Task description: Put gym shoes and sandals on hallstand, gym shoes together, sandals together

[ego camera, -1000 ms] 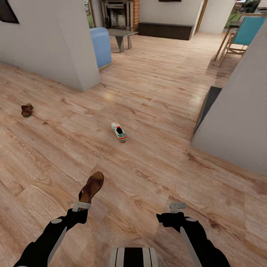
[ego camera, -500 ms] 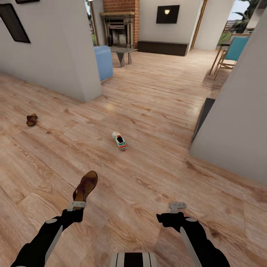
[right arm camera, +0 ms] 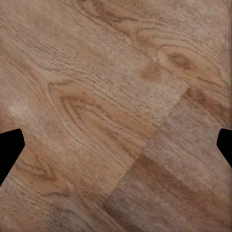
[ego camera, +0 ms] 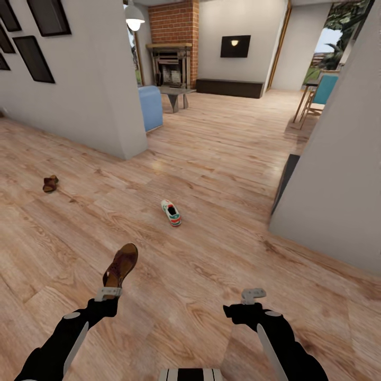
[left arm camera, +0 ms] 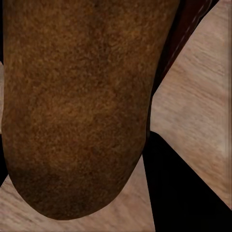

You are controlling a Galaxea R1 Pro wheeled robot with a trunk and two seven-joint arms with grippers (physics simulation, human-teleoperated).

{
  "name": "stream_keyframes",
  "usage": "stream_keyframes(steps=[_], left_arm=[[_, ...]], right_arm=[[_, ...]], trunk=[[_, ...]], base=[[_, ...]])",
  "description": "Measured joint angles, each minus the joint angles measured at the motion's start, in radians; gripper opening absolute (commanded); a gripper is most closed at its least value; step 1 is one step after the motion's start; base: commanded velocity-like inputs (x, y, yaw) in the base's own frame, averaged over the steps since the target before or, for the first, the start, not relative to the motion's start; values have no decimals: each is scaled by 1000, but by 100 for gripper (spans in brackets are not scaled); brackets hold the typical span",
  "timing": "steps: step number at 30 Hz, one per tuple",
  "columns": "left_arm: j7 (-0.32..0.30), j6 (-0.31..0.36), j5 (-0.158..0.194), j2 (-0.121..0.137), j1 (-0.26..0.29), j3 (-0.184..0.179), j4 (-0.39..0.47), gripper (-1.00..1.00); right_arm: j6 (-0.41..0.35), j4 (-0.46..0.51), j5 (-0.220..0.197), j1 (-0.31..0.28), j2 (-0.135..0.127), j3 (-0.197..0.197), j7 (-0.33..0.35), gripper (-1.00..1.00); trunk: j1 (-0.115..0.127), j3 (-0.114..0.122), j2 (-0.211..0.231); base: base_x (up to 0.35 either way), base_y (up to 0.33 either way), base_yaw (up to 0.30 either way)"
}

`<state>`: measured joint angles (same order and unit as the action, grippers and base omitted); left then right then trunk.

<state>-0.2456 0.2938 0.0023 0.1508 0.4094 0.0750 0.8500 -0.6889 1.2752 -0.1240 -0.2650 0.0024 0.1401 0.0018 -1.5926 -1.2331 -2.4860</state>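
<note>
My left gripper [ego camera: 108, 291] is shut on the heel end of a brown sandal [ego camera: 121, 266], which sticks out forward above the corridor floor [ego camera: 211, 254]. Up close in the left wrist view, the sandal [left arm camera: 77, 101] takes up most of the picture. A second brown sandal [ego camera: 50, 183] lies on the floor far to the left. One white gym shoe [ego camera: 171, 212] with green stripes and a red patch lies on the floor ahead, in the middle. My right gripper [ego camera: 253, 294] hovers open over bare planks [right arm camera: 116, 116], with nothing between its fingers. The hallstand is out of view.
A grey wall corner [ego camera: 124, 106] stands ahead on the left and a wide grey wall [ego camera: 338, 174] on the right, with a dark panel [ego camera: 286, 180] at its foot. Beyond lie a blue seat [ego camera: 151, 106], a brick fireplace [ego camera: 170, 58] and a teal chair [ego camera: 321, 90].
The head view has tilted up, so more of the far room shows and the floor items sit lower. The left gripper still holds the sandal, carried slightly further left.
</note>
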Motion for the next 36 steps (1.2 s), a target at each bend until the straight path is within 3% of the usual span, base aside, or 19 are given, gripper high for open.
stream_keyframes(steps=[22, 30, 36], left_arm=[[0, 0, 1, 0, 0, 0, 0, -100], [0, 0, 1, 0, 0, 0, 0, -100], [0, 0, 1, 0, 0, 0, 0, -100]], right_arm=[[0, 0, -6, 0, 0, 0, 0, 100], [0, 0, -6, 0, -1, 0, 0, 100], [0, 0, -5, 0, -1, 0, 0, 100]], trunk=[[84, 102, 154], [84, 102, 154], [85, 103, 154]], base=[[0, 0, 0], [1, 0, 0], [246, 0, 93]])
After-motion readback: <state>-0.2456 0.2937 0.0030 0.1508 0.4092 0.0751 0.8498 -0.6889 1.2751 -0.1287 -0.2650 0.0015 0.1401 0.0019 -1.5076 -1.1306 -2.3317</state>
